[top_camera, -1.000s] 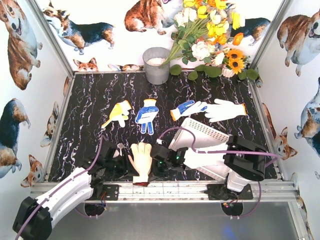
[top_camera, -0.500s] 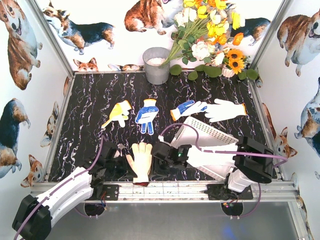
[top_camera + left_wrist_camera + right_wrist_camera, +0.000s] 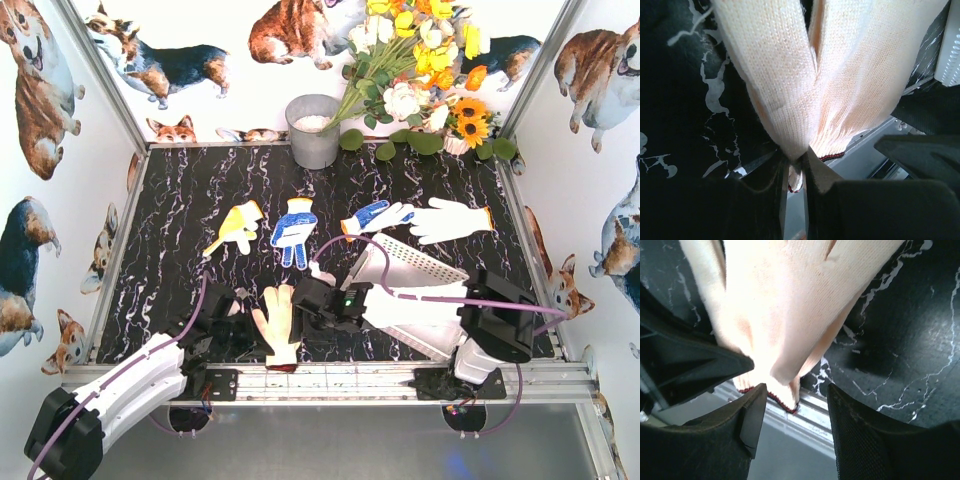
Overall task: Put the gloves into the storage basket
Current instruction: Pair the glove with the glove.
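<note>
In the lower middle of the overhead view a cream glove point(image 3: 281, 320) lies flat on the black marbled table point(image 3: 170, 230). Its fingers point up the frame and its dark red cuff trim reaches the table's near edge. The left gripper point(image 3: 238, 314) sits just left of it. In the left wrist view its fingers point(image 3: 765, 192) are pinched together on a fold at the glove's cuff end. The right gripper point(image 3: 298, 300) sits just right of the glove. In the right wrist view its fingers point(image 3: 720, 440) stand apart, one on each side of the cuff, with nothing clamped. The white slotted basket point(image 3: 408, 264) is at the centre right, tilted, with the right arm lying across it. No glove can be seen inside it. Four more gloves lie in a row across the middle of the table: a yellow glove point(image 3: 236, 228), a blue-dotted glove point(image 3: 294, 232), a blue-and-white glove point(image 3: 372, 216) just above the basket's upper corner, and a white glove point(image 3: 452, 220) furthest right. A grey bucket point(image 3: 314, 130) stands at the top centre, with flowers point(image 3: 420, 70) to its right.
</note>
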